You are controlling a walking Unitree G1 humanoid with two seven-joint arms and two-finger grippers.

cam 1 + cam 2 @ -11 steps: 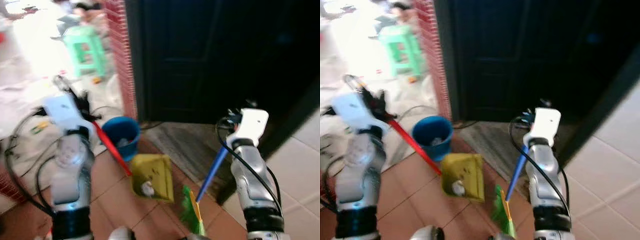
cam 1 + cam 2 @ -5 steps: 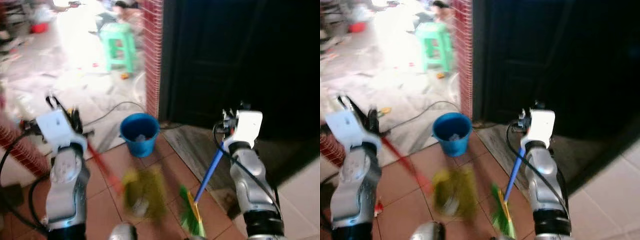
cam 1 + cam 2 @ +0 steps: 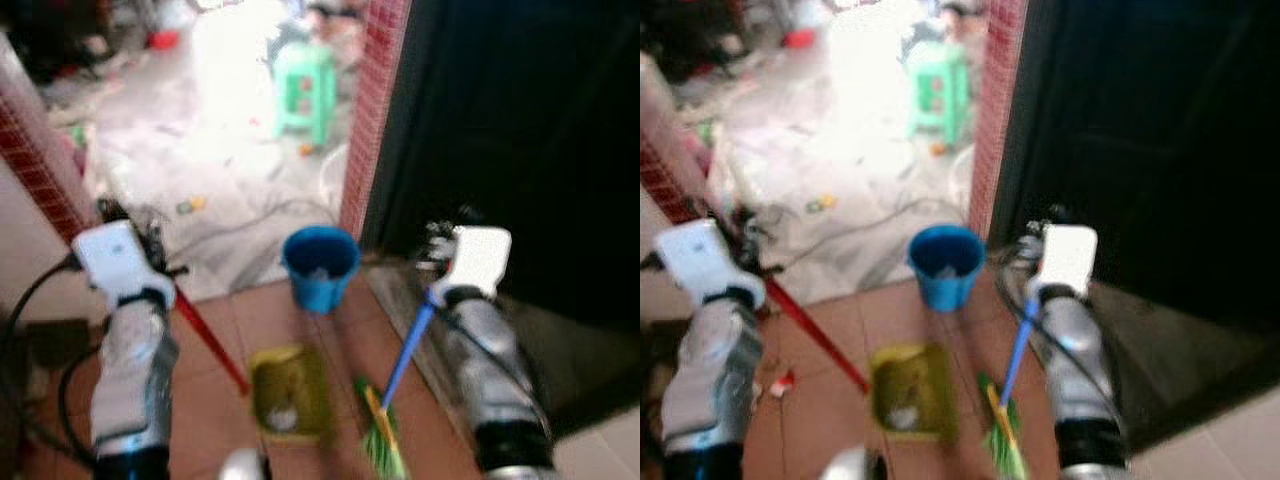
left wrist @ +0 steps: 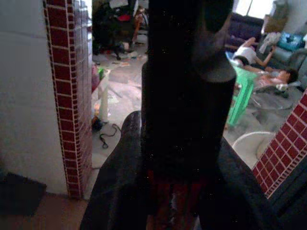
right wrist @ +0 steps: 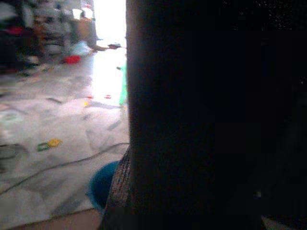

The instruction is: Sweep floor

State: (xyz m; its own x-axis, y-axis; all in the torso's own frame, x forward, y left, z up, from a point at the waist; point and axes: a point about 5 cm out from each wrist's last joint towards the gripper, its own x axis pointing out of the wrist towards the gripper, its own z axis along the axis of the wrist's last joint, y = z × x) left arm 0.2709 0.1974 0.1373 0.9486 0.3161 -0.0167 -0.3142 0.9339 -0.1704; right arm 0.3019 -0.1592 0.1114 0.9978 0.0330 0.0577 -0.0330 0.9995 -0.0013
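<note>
Right pincer (image 3: 440,262) gripping broom (image 3: 385,440) handle, dustpan (image 3: 288,392) beside

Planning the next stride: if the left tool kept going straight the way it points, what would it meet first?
Hedged, as depth is unclear: the left tool points out over the littered pale floor; the nearest thing roughly ahead looks like the green stool.

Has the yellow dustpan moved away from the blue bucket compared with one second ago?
Yes. The dustpan now lies clear of the bucket, nearer the robot, with bare floor tile between them; earlier it lay right beside the bucket.
</note>
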